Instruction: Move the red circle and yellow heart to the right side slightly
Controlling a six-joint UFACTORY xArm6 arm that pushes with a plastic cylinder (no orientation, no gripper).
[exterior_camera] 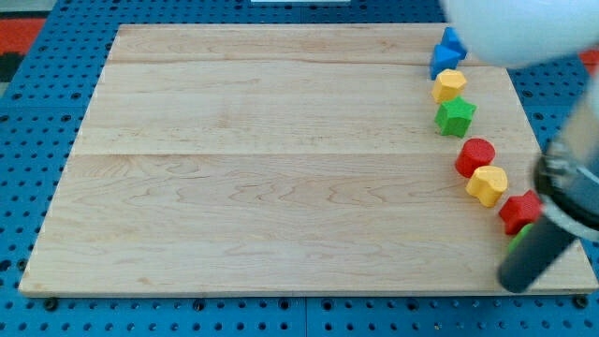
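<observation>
Red circle (475, 155): near the board's right edge, about mid-height, touching the yellow heart (488, 184) just below and right of it. Red block (520, 212): further down the same edge, shape unclear. Green block (520, 236): a sliver beside the rod. Green star (455, 116), yellow block (449, 85), blue block (448, 53): lined up toward the top right corner. My tip (516, 282): bare rod holding nothing, near the bottom right corner, below the red block, apart from circle and heart.

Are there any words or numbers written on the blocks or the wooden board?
None: no word, number or sign shows on the wooden board, the red circle block, the yellow heart block or any other block. My tip bears none either.
</observation>
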